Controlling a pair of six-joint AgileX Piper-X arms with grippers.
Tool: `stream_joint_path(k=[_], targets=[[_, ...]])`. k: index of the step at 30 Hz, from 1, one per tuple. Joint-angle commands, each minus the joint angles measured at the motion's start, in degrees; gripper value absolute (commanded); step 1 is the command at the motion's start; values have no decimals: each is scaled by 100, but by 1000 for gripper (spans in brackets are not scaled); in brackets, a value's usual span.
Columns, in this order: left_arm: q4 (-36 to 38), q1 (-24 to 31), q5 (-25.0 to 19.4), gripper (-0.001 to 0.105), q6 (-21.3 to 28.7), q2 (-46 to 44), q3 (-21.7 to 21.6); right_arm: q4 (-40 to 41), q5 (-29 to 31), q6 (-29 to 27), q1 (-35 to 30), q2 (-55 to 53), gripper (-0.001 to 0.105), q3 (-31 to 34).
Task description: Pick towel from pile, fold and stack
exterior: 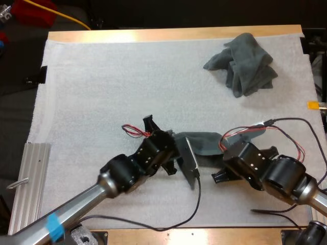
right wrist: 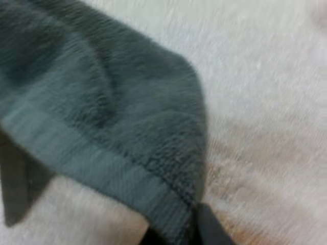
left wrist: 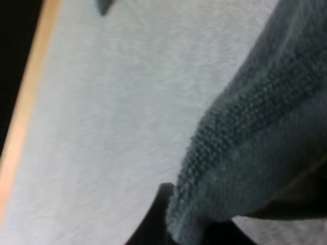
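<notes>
1. A wooden table (exterior: 168, 34) carries a white mat (exterior: 102, 92) that covers nearly all of its top.
2. A crumpled towel (exterior: 245, 64) — dark grey-green — lies heaped near the mat's far right corner.
3. A second towel (exterior: 202, 143) of the same colour spans the gap between the two arms at the mat's near middle, well apart from the heap.
4. The left gripper (left wrist: 189, 227) pinches one end of it, with the cloth pressed between its black fingers.
5. The right gripper (right wrist: 179, 232) clamps the opposite end — the hem caught between its fingers.
</notes>
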Motion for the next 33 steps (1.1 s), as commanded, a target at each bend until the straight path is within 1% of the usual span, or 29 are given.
stream_joint_path(k=[1,3,4,6,7,12,13,16,18,22,23,25,27,28,30,33], targets=[[184,-5,-149,0,30,-185,-137,42,152,-191,16,-41,1,-163],[604,-5,-158,0,30,-479,-418,63,373,-417,16,-41,1,-429],[667,-5,-175,0,30,-545,-471,70,413,-465,16,-41,1,-510],[1030,-5,-299,0,30,-748,-792,93,518,-641,16,-41,1,-839],[1119,-5,-348,0,30,-791,-876,90,532,-674,16,-41,1,-922],[1899,-5,-400,0,-52,-1032,-1550,268,532,-848,16,-41,1,-1562],[1959,-5,-400,0,-84,-1039,-1598,311,532,-846,16,-41,1,-1631],[2431,-5,-389,0,-279,-1062,-1913,659,463,-878,16,-41,1,-1919],[2726,-53,-353,0,-425,-1062,-2107,828,296,-957,16,-52,1,-2072],[3123,-335,-336,0,-739,-1062,-2283,1001,100,-958,16,-53,1,-2242],[3259,-479,-365,0,-890,-1069,-2312,1114,14,-939,16,-53,1,-2298],[3394,-693,-502,0,-1165,-1069,-2314,1295,-45,-938,16,-53,1,-2358],[3600,-964,-699,0,-1465,-1069,-2314,1591,-224,-938,16,-53,1,-2452],[3657,-1039,-750,0,-1526,-1069,-2314,1675,-268,-937,16,-65,1,-2478],[3908,-1330,-1074,0,-1755,-1069,-2314,1965,-418,-860,16,-66,1,-2564],[4234,-1625,-1258,0,-2065,-1077,-2314,2224,-499,-778,154,-117,1,-2631]])
